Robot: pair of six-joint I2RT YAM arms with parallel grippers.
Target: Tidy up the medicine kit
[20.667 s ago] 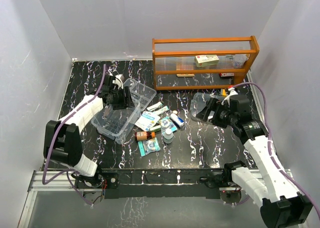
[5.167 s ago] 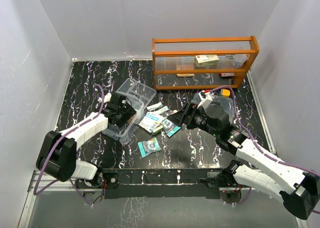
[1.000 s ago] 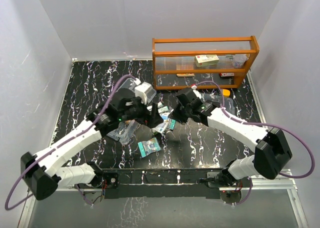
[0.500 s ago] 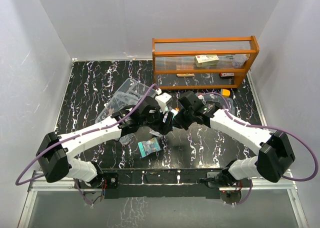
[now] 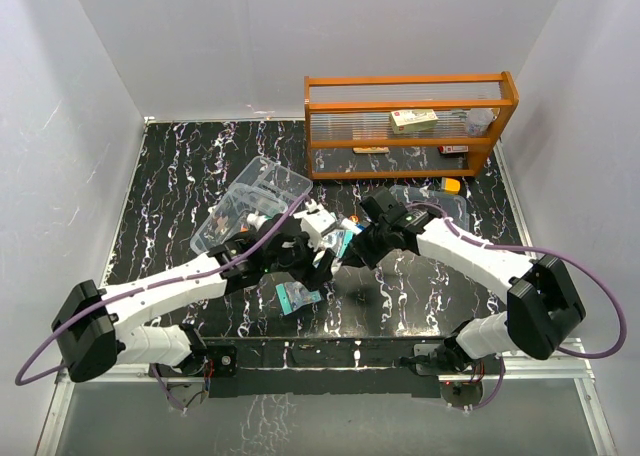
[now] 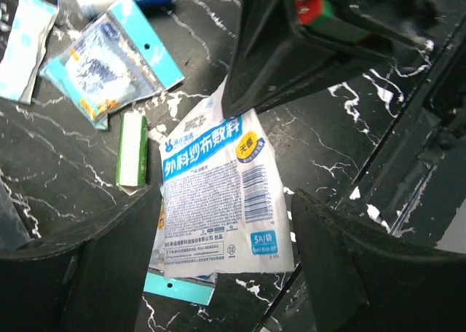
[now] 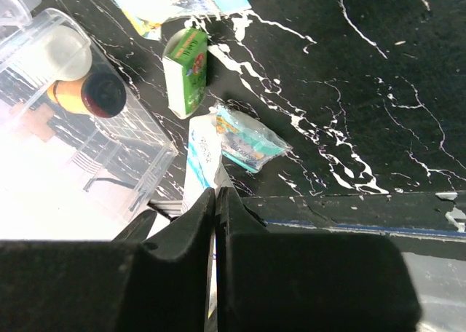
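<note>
White with blue print, a flat packet (image 6: pixel 218 179) was seen between the fingers of the left gripper (image 6: pixel 224 210). These fingers stood apart, one on each side of it; whether they pressed its edges could not be told. The packet's top edge was hidden behind the right gripper (image 7: pixel 215 201), whose fingers were closed tight together there, so the packet appeared to be pinched by them.

A small green box (image 6: pixel 132 148) was laid on the black marbled table (image 5: pixel 180 166) just off the tip of one left-gripper finger. A blue-bordered sachet (image 6: pixel 113 62) was seen beyond it, its print too small to be read. A small crumpled teal packet (image 7: pixel 244 144) was placed just ahead of the right gripper's tips.

The medicine kit (image 5: pixel 238 198), a clear box, was found to the left of both grippers and was partly crossed by the left arm's cable. A brown bottle (image 7: pixel 91 93) and a white-capped bottle (image 7: pixel 62 52) were made out through its wall, washed out by glare.

A clear lid (image 5: pixel 445 201) was half covered by the right arm. The orange rack (image 5: pixel 410 79) was set well beyond both grippers, its contents blurred by the ribbed panel.
</note>
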